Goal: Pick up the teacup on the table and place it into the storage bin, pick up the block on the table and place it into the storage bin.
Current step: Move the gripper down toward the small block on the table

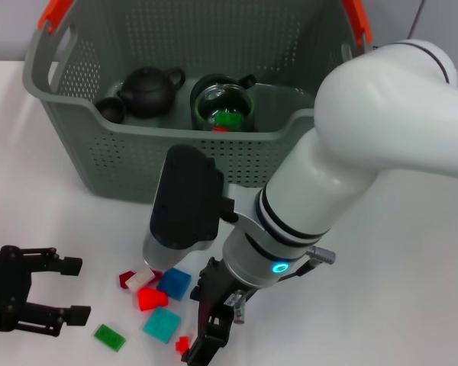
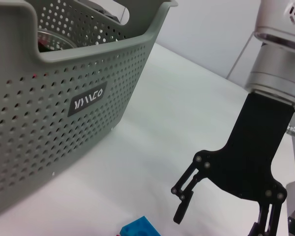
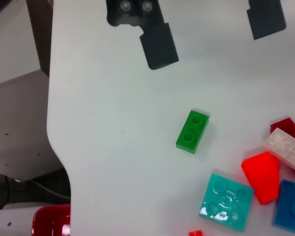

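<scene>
The grey-green perforated storage bin (image 1: 122, 164) stands at the back of the white table; its black label shows in the left wrist view (image 2: 88, 100). A glass teacup (image 1: 224, 108) with green and red pieces inside sits in the bin. Loose blocks lie in front of it: green (image 1: 109, 336), teal (image 1: 162, 325), blue (image 1: 175, 283), red (image 1: 150, 297), white (image 1: 140, 279). My right gripper (image 1: 206, 328) is open and empty, just right of the blocks, close to a small red block (image 1: 183, 345). My left gripper (image 1: 76, 290) is open and empty at the lower left.
A black teapot (image 1: 150, 90) and a small black cup (image 1: 111, 109) are also in the bin. The right wrist view shows the green block (image 3: 191, 131), teal block (image 3: 225, 201) and the table's edge (image 3: 54, 147).
</scene>
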